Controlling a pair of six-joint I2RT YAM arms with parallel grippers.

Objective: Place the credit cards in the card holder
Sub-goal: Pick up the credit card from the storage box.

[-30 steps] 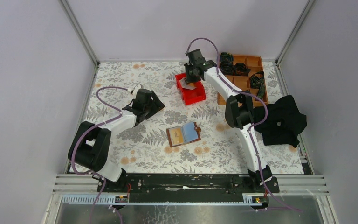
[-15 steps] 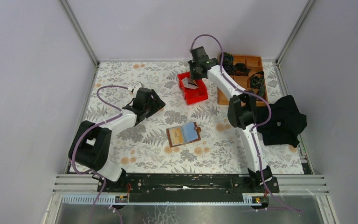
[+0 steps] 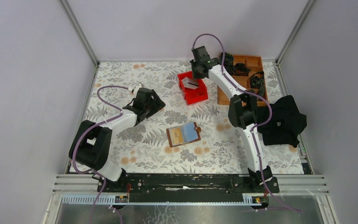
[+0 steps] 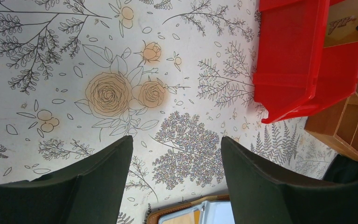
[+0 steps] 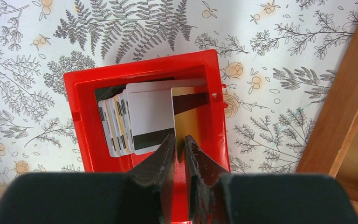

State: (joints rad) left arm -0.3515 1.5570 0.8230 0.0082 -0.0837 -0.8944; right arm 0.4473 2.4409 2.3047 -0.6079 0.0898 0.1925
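The card holder (image 3: pixel 183 134), a brown wallet, lies open on the flowered table with a tan and a bluish face showing; its far edge (image 4: pixel 191 215) peeks in at the bottom of the left wrist view. Several credit cards (image 5: pixel 135 119) stand on edge in a red bin (image 5: pixel 86 121). My right gripper (image 5: pixel 179 138) hangs over that bin (image 3: pixel 196 95), shut on the near edge of a gold card (image 5: pixel 189 114) at the right end of the stack. To the left of the wallet, my left gripper (image 4: pixel 177 142) is open and empty above bare table.
An orange-brown compartment tray (image 3: pixel 242 84) with black items stands right of the red bin, also seen as the tray (image 4: pixel 354 126) in the left wrist view. A black cloth (image 3: pixel 282 120) lies at the right edge. Grey walls enclose the table.
My right gripper has shifted right and toward the back over the red bin, and a card now shows tilted in the bin. The left arm has stayed nearly still.
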